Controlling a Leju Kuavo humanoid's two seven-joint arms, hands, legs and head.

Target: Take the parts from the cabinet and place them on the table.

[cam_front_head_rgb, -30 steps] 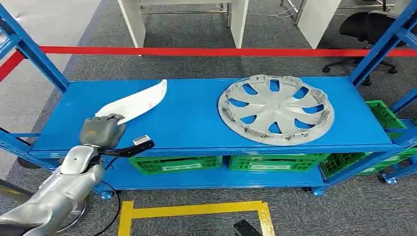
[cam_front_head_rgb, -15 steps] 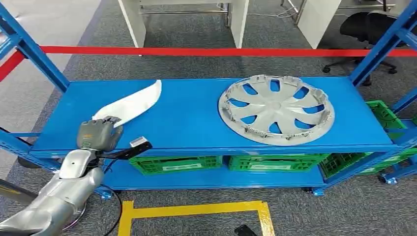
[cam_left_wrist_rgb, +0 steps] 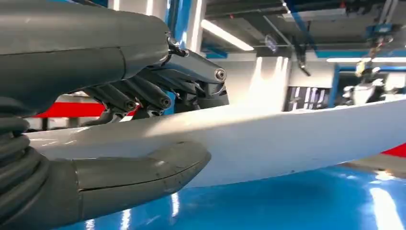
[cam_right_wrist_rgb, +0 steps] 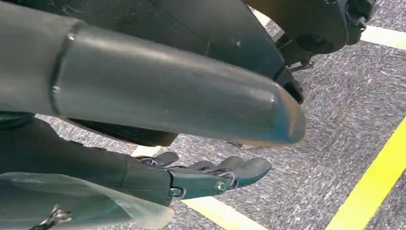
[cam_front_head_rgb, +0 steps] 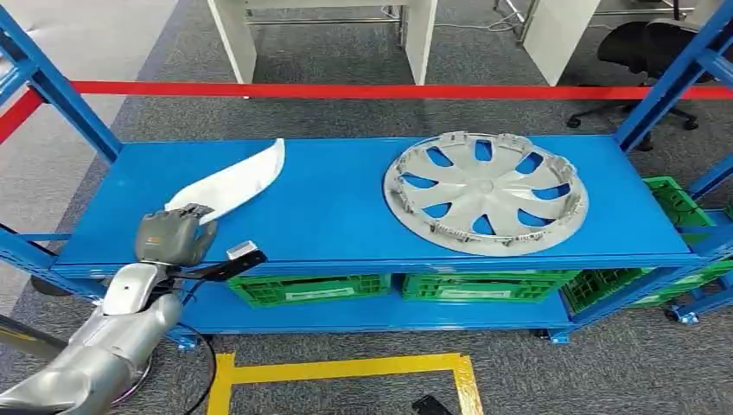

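Silver left arm (cam_front_head_rgb: 95, 350) rising from the lower left corner of the head view, its forearm angled up and to the right toward the front edge of the blue shelf (cam_front_head_rgb: 346, 216). Left hand (cam_front_head_rgb: 168, 235) at the shelf's near left corner, closed on the lower end of the white curved panel (cam_front_head_rgb: 232, 183); in the left wrist view the thick thumb (cam_left_wrist_rgb: 139, 167) lies under the panel (cam_left_wrist_rgb: 268, 139) and the darker fingers (cam_left_wrist_rgb: 143, 96) press on its upper face. The panel slants from the hand toward the upper right, its far tip near the shelf's back edge. Silver hubcap (cam_front_head_rgb: 485, 191) lying flat on the right half of the shelf, well apart from the panel. Green crates (cam_front_head_rgb: 307, 288) on the lower tier. Right hand (cam_right_wrist_rgb: 210, 175) hanging over grey carpet beside a yellow floor line (cam_right_wrist_rgb: 373, 187), fingers extended, slightly curled, holding nothing.
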